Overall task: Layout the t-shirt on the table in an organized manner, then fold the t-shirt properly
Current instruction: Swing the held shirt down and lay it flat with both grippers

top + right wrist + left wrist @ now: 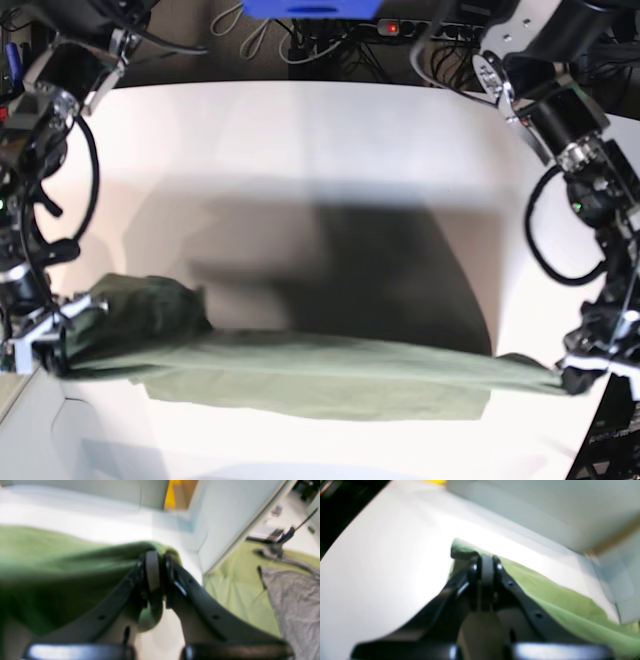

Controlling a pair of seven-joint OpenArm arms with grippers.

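Note:
The olive-green t-shirt (300,365) hangs in a long, taut band across the near side of the white table (300,150), held at both ends. On the right of the base view, my left gripper (578,375) is shut on one end of the cloth. The left wrist view shows that gripper (487,562) pinching a bunched corner, with the t-shirt (557,597) trailing off to the right over the table (382,555). At the base view's left, my right gripper (55,335) is shut on the other, thicker bunched end. Up close, the right gripper (157,560) grips the t-shirt (50,567).
Behind the table's far edge lie dark floor, cables and a power strip (390,28). Beside the table, the right wrist view shows a pale green cloth (235,590) and a grey cloth (295,605). Both arms reach in from the table's far side.

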